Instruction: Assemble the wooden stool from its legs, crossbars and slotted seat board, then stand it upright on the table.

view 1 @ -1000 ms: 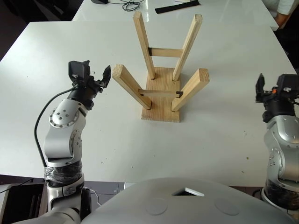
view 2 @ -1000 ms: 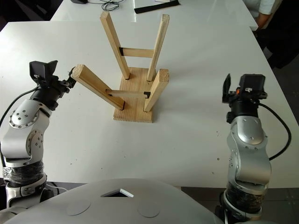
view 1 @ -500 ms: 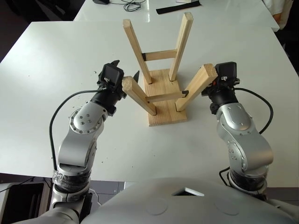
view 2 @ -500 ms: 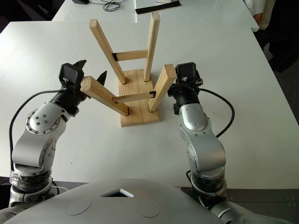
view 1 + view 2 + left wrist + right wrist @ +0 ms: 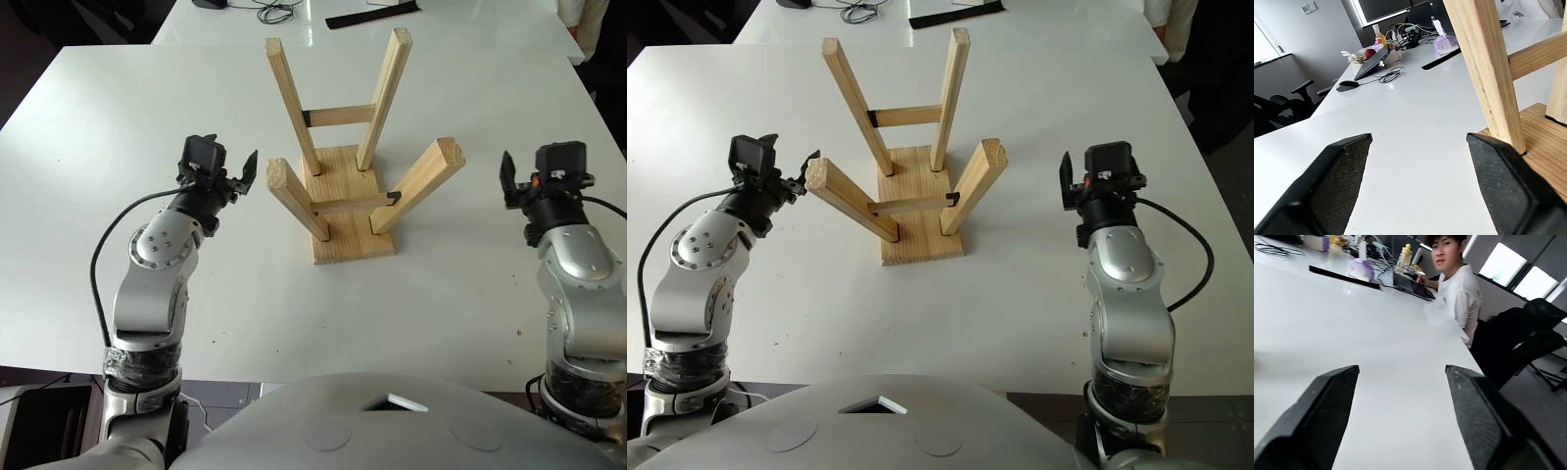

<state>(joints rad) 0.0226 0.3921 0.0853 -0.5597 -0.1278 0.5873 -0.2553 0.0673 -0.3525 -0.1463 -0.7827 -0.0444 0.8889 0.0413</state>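
Note:
The wooden stool stands upside down in the middle of the white table, its seat board (image 5: 354,217) flat on the surface. All four legs point up and splay outward, joined by crossbars (image 5: 340,116). My left gripper (image 5: 233,172) is open just left of the near-left leg's tip (image 5: 278,174), apart from it. The far-left leg (image 5: 1483,68) rises beside one of the fingers (image 5: 1503,191) in the left wrist view. My right gripper (image 5: 517,182) is open over bare table, well to the right of the near-right leg (image 5: 423,184), with nothing between its fingers (image 5: 1322,406).
A second white table behind holds a black strip (image 5: 372,15), a mouse and cables (image 5: 272,10). The table's right edge (image 5: 602,117) runs close to my right arm. Bare tabletop lies in front of the stool.
Half a second ago both grippers were at the tips of the two near legs. Both have since drawn back outward, the right one far to the right. The stool stays upside down.

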